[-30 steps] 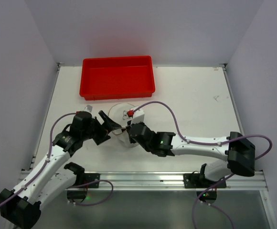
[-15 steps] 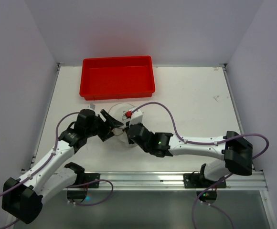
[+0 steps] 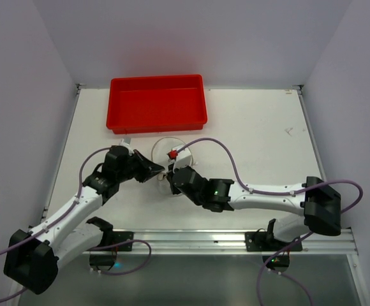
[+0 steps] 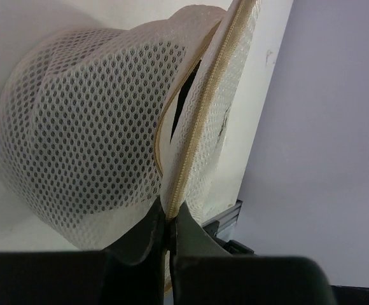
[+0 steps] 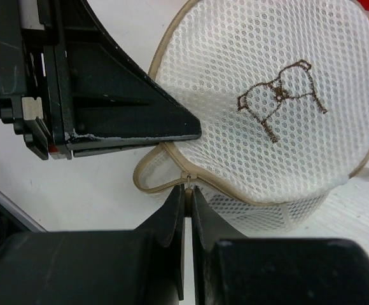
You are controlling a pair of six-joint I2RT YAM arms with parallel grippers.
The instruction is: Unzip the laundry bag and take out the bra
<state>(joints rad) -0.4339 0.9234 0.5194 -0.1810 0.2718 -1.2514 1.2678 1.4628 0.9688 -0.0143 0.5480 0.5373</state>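
— Two black grippers meet at one spot, just in front of the red rectangular plastic tray (image 3: 156, 102). What sits between them?

— The small round white mesh laundry bag (image 3: 162, 148). It rests on the white table (image 3: 255, 140), near the tray's front wall and about level with the middle of it, without touching it.

— How is the left gripper (image 3: 160, 169) set?

— It reaches the bag on the side away from the tray. Its fingers are pressed together on the beige zipper tape (image 4: 203, 114) at the bag's rim. In the left wrist view the tape runs straight down into the closed tips.

— And the right gripper (image 3: 171, 176)?

— It is just beside the left one, also on the bag's side away from the tray. In the right wrist view its two fingers stand almost together, with the small metal zipper pull (image 5: 187, 180) nipped between their tips.

— Is the zip undone?

— Partly. A narrow slit gapes between the round lid flap and the bowl, and it is dark inside. Whether that dark is the soft black fabric bra cannot be told.

— And the lid?

— Its brown embroidered mark (image 5: 280, 95) faces the right wrist camera.
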